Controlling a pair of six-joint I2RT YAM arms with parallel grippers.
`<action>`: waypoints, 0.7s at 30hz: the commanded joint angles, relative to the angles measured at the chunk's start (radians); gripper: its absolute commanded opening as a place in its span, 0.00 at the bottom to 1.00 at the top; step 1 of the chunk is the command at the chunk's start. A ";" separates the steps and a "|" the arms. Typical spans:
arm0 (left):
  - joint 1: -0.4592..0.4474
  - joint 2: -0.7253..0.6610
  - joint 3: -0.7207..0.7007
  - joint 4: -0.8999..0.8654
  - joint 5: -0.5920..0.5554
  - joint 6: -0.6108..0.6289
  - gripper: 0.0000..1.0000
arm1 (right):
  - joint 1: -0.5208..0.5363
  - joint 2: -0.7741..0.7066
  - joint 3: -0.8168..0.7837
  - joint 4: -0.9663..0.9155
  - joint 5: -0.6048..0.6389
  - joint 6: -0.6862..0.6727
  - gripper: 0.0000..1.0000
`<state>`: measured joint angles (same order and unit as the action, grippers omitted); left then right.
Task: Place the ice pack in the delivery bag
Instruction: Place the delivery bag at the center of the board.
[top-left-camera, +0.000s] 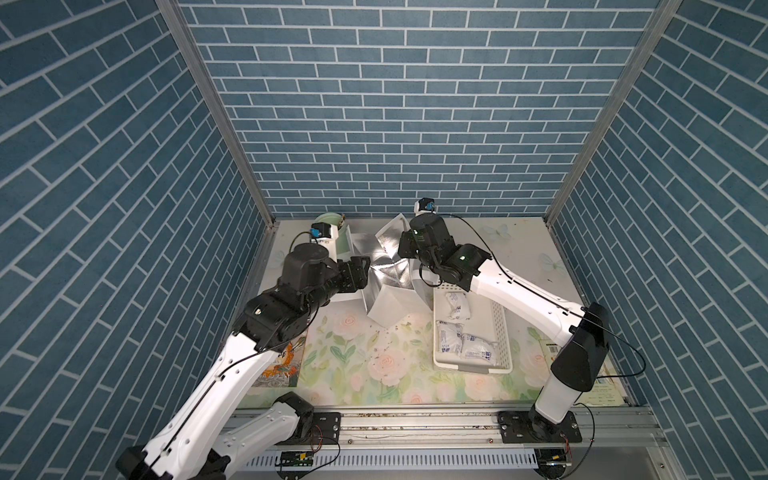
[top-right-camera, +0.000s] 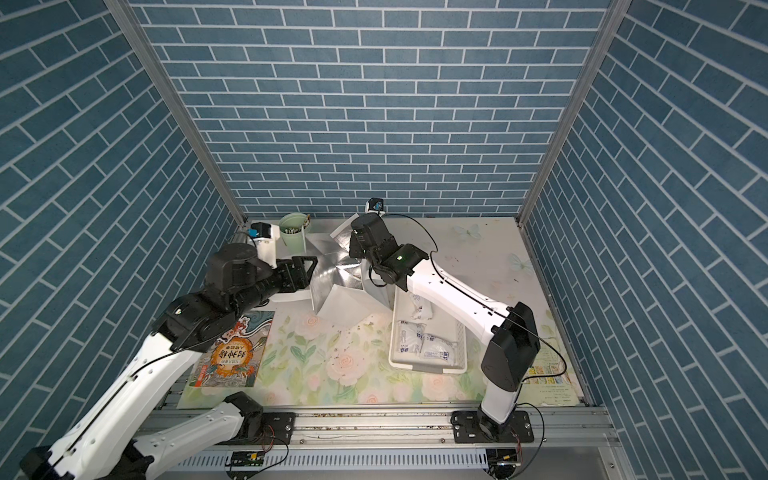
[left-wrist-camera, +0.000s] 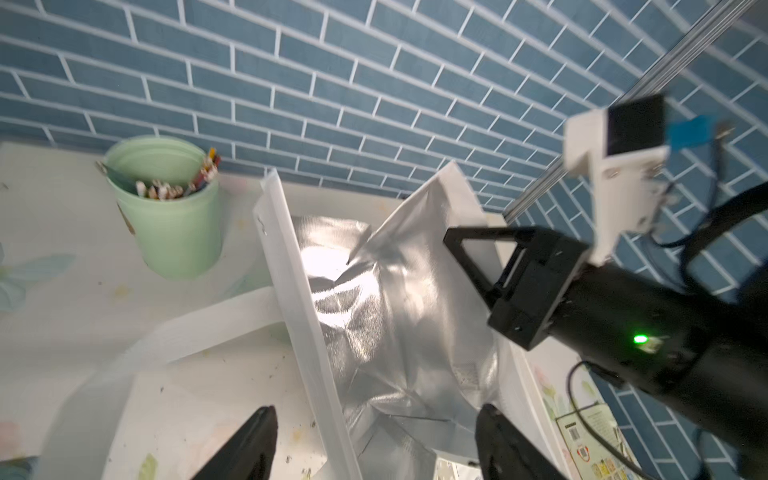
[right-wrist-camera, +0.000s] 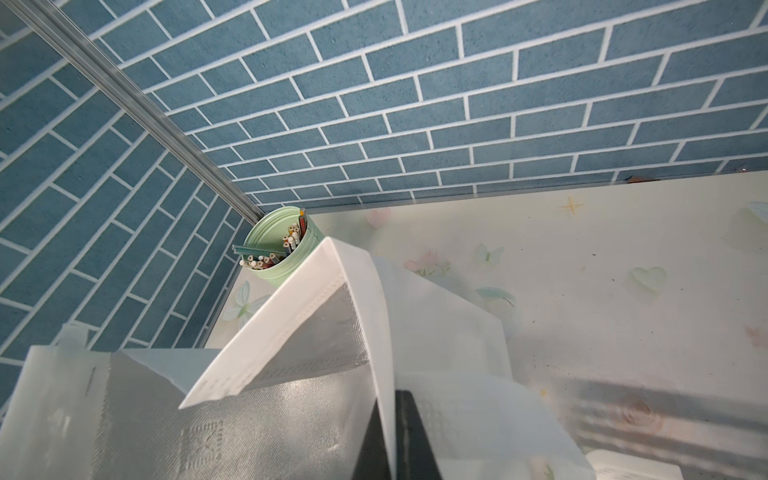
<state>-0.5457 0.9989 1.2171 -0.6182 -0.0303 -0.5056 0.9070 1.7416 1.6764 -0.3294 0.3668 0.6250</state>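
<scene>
The right gripper (right-wrist-camera: 392, 401), largely cut off by the frame edge, is clamped on the rim of the delivery bag (top-left-camera: 392, 272). The left gripper (left-wrist-camera: 376, 409) gapes wide astride the opposite wall, holding nothing. The bag's floor is lost in crumpled foil and glare. Three ice packs (top-left-camera: 457, 307) lie in the basket (top-left-camera: 471, 369) just beside the bag.

The bag (top-left-camera: 392, 307) is white with a shiny silver lining. The perforated basket (top-left-camera: 471, 368) is white; the ice packs (top-left-camera: 478, 351) are white, printed blue. The cup (top-right-camera: 293, 241) is mint green. The tabletop (top-left-camera: 353, 365) shows pink roses and green leaves. The walls (top-left-camera: 395, 104) are blue brick with white joints.
</scene>
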 joint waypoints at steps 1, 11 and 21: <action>-0.006 0.000 -0.020 -0.024 -0.059 0.007 0.83 | 0.011 0.003 0.019 -0.025 0.026 0.030 0.00; -0.005 0.071 -0.054 0.019 -0.085 0.018 0.60 | 0.018 -0.026 -0.009 -0.021 0.033 0.031 0.00; -0.006 0.103 0.028 -0.060 -0.175 0.073 0.02 | 0.018 -0.057 -0.049 -0.004 0.019 0.024 0.00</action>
<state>-0.5488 1.0904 1.1851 -0.6308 -0.1368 -0.4599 0.9165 1.7214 1.6424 -0.3283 0.3817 0.6319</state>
